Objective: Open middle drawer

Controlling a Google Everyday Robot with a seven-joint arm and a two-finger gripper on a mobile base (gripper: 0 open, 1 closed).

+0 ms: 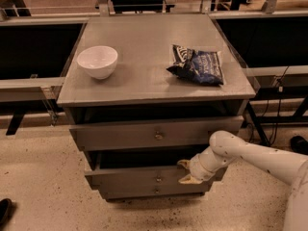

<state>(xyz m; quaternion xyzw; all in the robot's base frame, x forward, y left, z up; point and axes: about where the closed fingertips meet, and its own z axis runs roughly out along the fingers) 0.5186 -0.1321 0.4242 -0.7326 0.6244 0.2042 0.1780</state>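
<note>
Below the tabletop [144,42], at the right end of the middle drawer [125,179], the end effector [185,172] is sitting against the front's upper edge. Its two pale fingertips [183,163] are standing well apart, one looking as if it is reaching over the edge into the dark gap behind and the other lying against the face. I cannot tell whether they are pressing on the wood. My reading is that the edge is being used as the pulling point in place of the small brass knob [158,178], which is sitting untouched at the front's centre.

The middle drawer is lying between the wider top drawer [120,137] and the narrower bottom drawer [139,193]. It is showing a dark opening above its front, so it appears to be partly out. The top drawer is also jutting forward a little from the cabinet.

The white arm [250,154] is reaching in low from the right, sloping down and leftward, with the wrist bending so that the fingers are pointing left along the drawer front. That low, sideways approach is leaving the space ahead of the drawer free for travel.

A white bowl [97,61] and a dark blue snack bag [197,66] are resting on the tabletop, well apart from each other and away from the work below.
</note>
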